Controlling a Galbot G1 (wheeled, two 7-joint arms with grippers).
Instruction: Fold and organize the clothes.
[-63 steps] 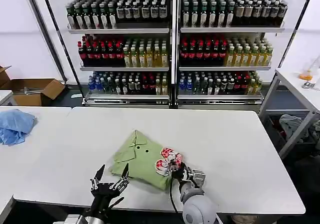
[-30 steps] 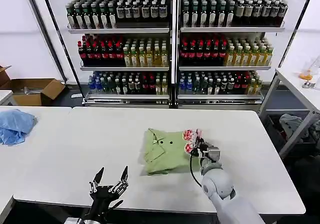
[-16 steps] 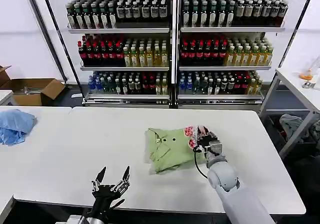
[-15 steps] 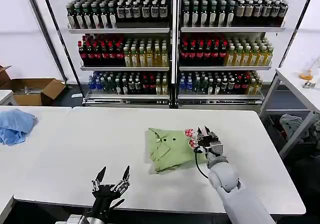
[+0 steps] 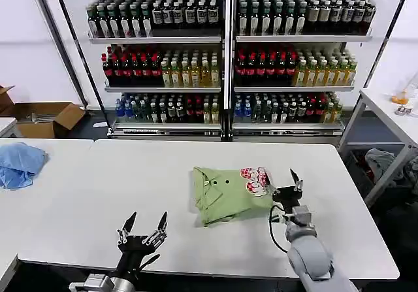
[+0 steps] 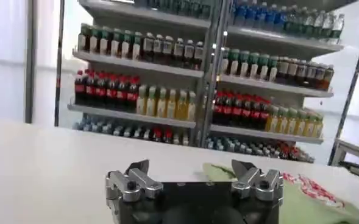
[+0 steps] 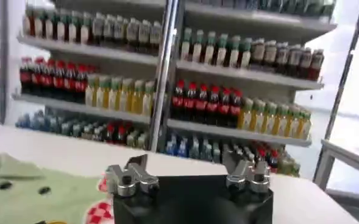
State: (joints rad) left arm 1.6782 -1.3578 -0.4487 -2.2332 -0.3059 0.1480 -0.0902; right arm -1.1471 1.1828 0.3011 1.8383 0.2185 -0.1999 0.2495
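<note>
One of the clothes, a sage-green shirt [image 5: 222, 192], lies folded on the white table [image 5: 98, 181] with its collar and buttons up. Its pink-red-and-white print [image 5: 255, 179] shows at the right edge. My right gripper [image 5: 286, 183] is open just right of the print, holding nothing. In the right wrist view its fingertips [image 7: 185, 161] stand wide apart, with the shirt [image 7: 33, 189] off to one side. My left gripper [image 5: 142, 228] hovers open at the table's front edge, well left of the shirt. In the left wrist view the gripper [image 6: 191, 167] has the shirt [image 6: 304, 198] beyond it.
A crumpled blue cloth [image 5: 19, 163] lies on the table at far left, with a cardboard box [image 5: 46, 119] behind it. Shelves of bottles [image 5: 225, 57] stand behind the table. A side table [image 5: 392, 119] and a heap of cloth [image 5: 385, 161] are at right.
My right gripper slid the shirt away from the front edge and to the right, then let go of the printed edge and drew back to the right. The left gripper stayed put.
</note>
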